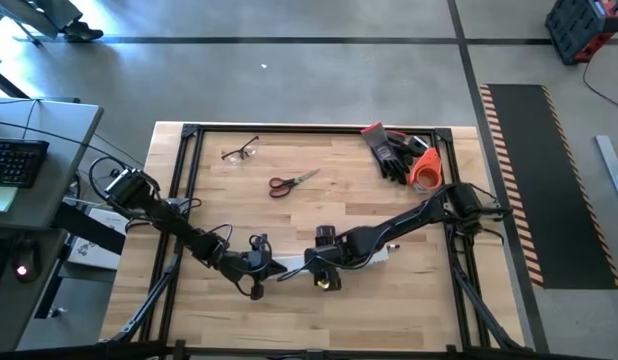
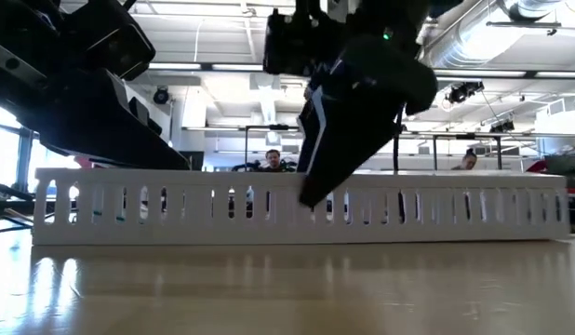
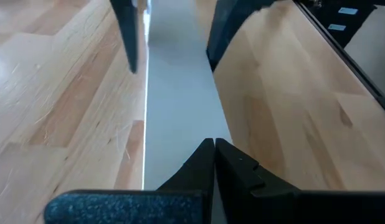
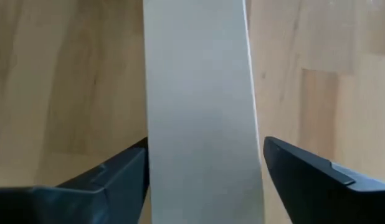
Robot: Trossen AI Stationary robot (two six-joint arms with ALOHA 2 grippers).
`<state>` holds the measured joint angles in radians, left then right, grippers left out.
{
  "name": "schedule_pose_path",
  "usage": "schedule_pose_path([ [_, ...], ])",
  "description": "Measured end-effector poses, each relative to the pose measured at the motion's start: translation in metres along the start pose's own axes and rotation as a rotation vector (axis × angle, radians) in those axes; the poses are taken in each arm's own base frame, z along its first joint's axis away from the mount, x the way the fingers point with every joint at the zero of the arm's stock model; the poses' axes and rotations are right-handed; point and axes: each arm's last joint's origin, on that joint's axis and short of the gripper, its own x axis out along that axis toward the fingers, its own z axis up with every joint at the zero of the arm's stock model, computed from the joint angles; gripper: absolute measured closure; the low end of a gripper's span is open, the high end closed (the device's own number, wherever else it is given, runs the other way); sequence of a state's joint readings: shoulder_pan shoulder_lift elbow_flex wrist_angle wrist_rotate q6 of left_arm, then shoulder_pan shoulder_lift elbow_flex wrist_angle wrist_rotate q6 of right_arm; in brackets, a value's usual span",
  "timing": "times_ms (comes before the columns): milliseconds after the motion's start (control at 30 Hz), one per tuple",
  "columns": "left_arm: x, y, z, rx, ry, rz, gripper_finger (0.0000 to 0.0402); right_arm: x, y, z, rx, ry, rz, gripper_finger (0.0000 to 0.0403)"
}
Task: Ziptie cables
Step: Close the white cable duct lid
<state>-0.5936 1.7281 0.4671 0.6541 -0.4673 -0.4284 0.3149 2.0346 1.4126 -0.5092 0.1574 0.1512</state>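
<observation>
Item, worktop [image 1: 319,215]: pale wood in a black frame; we list it at a step of handling the white duct, ahead of any tying, as we judge it.

Item, right claw [image 4: 205,171]: fingers apart, one on each side of a flat white strip [image 4: 199,93], which we take for the duct's cover; whether the pads touch it we cannot tell; in the overhead view this claw [image 1: 327,282] sits low at the front centre.

Item, left claw [image 3: 214,155]: fingers together, tips over the same white strip [image 3: 180,99]; whether they pinch its end we cannot tell; overhead it [image 1: 257,285] lies just beside the right one.

Item, slotted white duct [image 2: 297,207]: the only container on the worktop; through its slots we see nothing we can call wire, and its inside is otherwise hidden.

Items not found: cables and ziptie; we cannot place either in any view.

Sundries at the far side: scissors [image 1: 292,183], glasses [image 1: 241,151], black gloves [image 1: 392,152], an orange tape roll [image 1: 426,172].

Next move, as we judge it: a settled hold on the strip by the right claw, or a clean retreat from it; then a search for the wires.
</observation>
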Motion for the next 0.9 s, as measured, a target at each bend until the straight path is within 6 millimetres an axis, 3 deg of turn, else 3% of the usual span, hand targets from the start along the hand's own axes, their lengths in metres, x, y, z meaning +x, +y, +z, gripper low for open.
schedule_pose_path([
  [133,0.0,0.0,0.0,-0.004,0.001,-0.002,0.0402,-0.018,0.001,0.007,-0.033,-0.011,-0.028,0.011],
  [300,0.0,0.0,0.0,-0.004,0.002,-0.006,0.0402,-0.063,0.013,0.012,-0.099,-0.061,-0.184,0.0121],
  [533,0.0,-0.001,0.0,0.001,0.001,-0.016,0.0402,-0.117,0.049,-0.004,-0.131,-0.105,-0.146,0.0168],
  [633,0.0,-0.001,0.0,0.001,0.0,-0.017,0.0402,-0.121,0.055,-0.013,-0.108,-0.062,-0.167,0.0207],
  [733,0.0,-0.001,0.0,0.001,-0.002,-0.02,0.0402,-0.109,0.056,-0.031,-0.099,-0.034,-0.247,0.0237],
  [900,-0.001,-0.001,0.0,0.002,-0.003,-0.022,0.0402,-0.092,0.046,-0.058,-0.043,-0.02,-0.288,0.0244],
])
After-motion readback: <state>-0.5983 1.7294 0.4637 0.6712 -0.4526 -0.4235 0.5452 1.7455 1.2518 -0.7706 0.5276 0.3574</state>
